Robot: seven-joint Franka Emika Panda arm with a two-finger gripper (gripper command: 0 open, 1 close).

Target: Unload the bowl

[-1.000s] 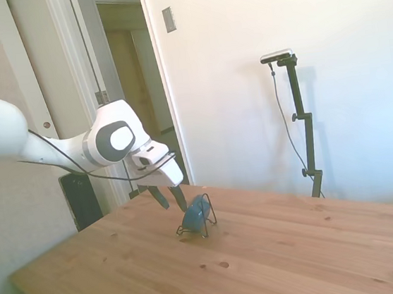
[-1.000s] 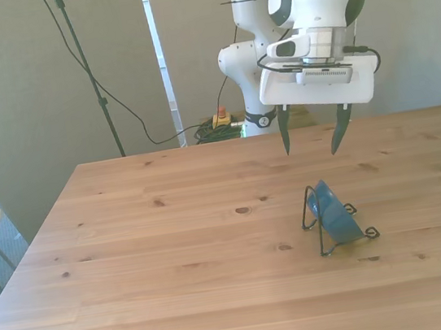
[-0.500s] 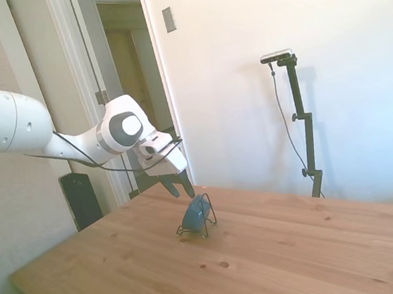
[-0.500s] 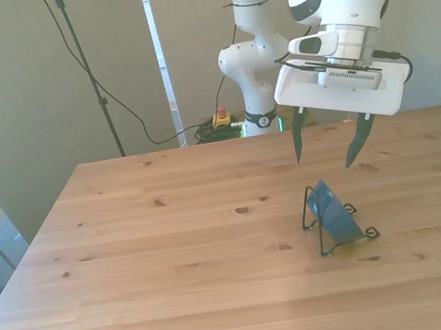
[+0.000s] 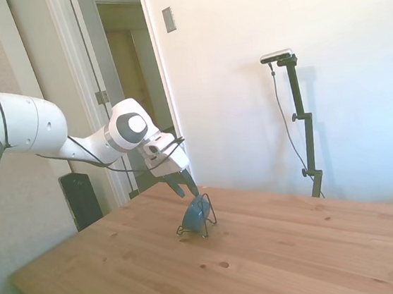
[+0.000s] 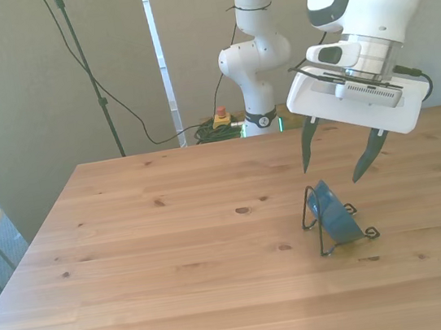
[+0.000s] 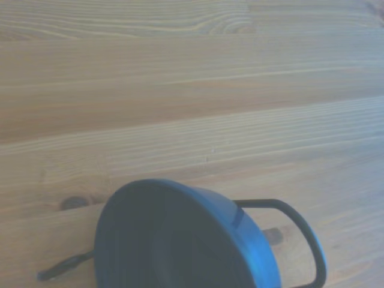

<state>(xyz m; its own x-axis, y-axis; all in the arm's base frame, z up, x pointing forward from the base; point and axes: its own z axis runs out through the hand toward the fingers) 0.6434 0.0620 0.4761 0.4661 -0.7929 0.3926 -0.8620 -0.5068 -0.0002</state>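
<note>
The small teal-blue bowl [image 6: 337, 213] stands on edge in a thin black wire rack [image 6: 322, 235] on the wooden table, right of centre in the front view. From the side the bowl [image 5: 192, 215] leans in the rack [image 5: 207, 228]. My gripper [image 6: 339, 165] hangs open just above and slightly behind the bowl, its two dark fingers spread wider than the bowl and holding nothing. In the side view the gripper [image 5: 185, 188] sits close over the bowl's top rim. The wrist view shows the bowl [image 7: 186, 240] from close by with a rack loop [image 7: 300, 231] beside it.
The wooden table [image 6: 175, 253] stretches wide to the front view's left of the rack. Cables and a stand are behind the table's far edge. A doorway and white wall lie beyond the table in the side view.
My gripper has moved toward the front view's right and come closer to the bowl, tilting as it went. It stays open. Bowl and rack have not moved.
</note>
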